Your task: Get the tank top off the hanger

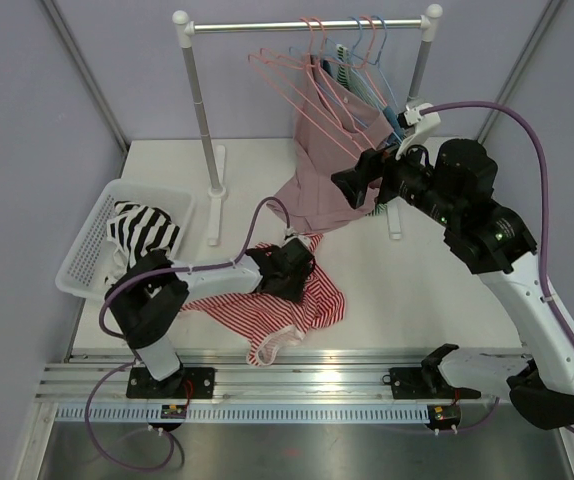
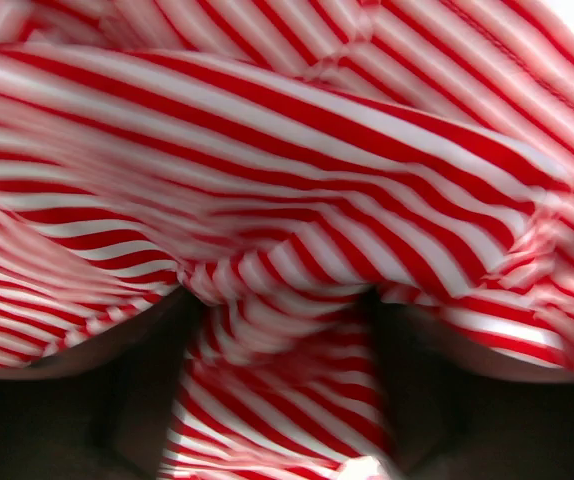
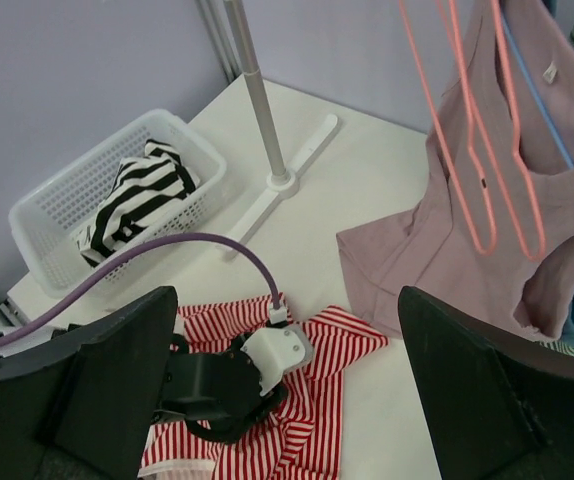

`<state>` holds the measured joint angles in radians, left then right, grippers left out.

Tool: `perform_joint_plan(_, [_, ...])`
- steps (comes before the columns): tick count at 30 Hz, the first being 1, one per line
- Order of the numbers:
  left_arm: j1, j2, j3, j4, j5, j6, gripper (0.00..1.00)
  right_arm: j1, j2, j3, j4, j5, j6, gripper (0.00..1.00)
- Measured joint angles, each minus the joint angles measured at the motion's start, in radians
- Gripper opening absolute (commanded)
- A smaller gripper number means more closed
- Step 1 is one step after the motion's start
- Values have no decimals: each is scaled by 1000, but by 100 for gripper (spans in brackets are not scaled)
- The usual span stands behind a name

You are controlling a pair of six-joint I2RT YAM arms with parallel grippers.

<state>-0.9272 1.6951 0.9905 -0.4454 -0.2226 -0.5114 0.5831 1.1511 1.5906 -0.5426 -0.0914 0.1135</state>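
A mauve garment hangs on a blue hanger (image 1: 307, 100) from the rail, its hem resting on the table. It also shows in the right wrist view (image 3: 467, 270) with the hanger (image 3: 487, 170). My right gripper (image 1: 352, 185) is open and empty, just in front of the mauve garment at mid height (image 3: 287, 300). My left gripper (image 1: 292, 272) sits low on a red-and-white striped garment (image 1: 287, 310) lying on the table. Its jaws stand apart with striped cloth (image 2: 287, 180) bunched between them (image 2: 282, 400).
A white clothes rack (image 1: 202, 120) stands at the back, with more pink and blue hangers (image 1: 372, 60) at its right end. A white basket (image 1: 82, 255) at the left holds a black-and-white striped garment (image 1: 142, 228).
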Motion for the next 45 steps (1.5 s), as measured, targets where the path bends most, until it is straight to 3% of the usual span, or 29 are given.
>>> perform_joint_plan(1, [-2, 8, -1, 21, 17, -7, 20, 0, -11, -20, 0, -11, 0, 100])
perform_joint_plan(3, [-8, 8, -4, 45, 14, -12, 4, 0, -27, -51, -2, -27, 0, 100])
perform_joint_plan(5, [-12, 1, -8, 47, 8, -12, 0, 0, -36, -65, -1, -29, 0, 100])
perform_joint_plan(12, [-14, -206, -7, -105, -138, -26, 0, 0, -101, -113, -1, -23, -1, 99])
perform_joint_plan(18, [66, -407, 174, -296, -301, -18, 0, 1, -121, -118, 0, -22, -3, 99])
perform_joint_plan(29, [423, -541, 548, -509, -425, 95, 0, 1, -122, -128, -1, 21, -22, 100])
perform_joint_plan(33, [614, -542, 658, -530, -420, 124, 0, 1, -122, -132, -1, 22, -28, 99])
perform_joint_plan(39, [920, -496, 665, -542, -318, 137, 0, 1, -117, -132, 0, 21, -34, 99])
perform_joint_plan(45, [1124, -313, 591, -518, -236, 134, 0, 0, -80, -128, 9, 22, -37, 100])
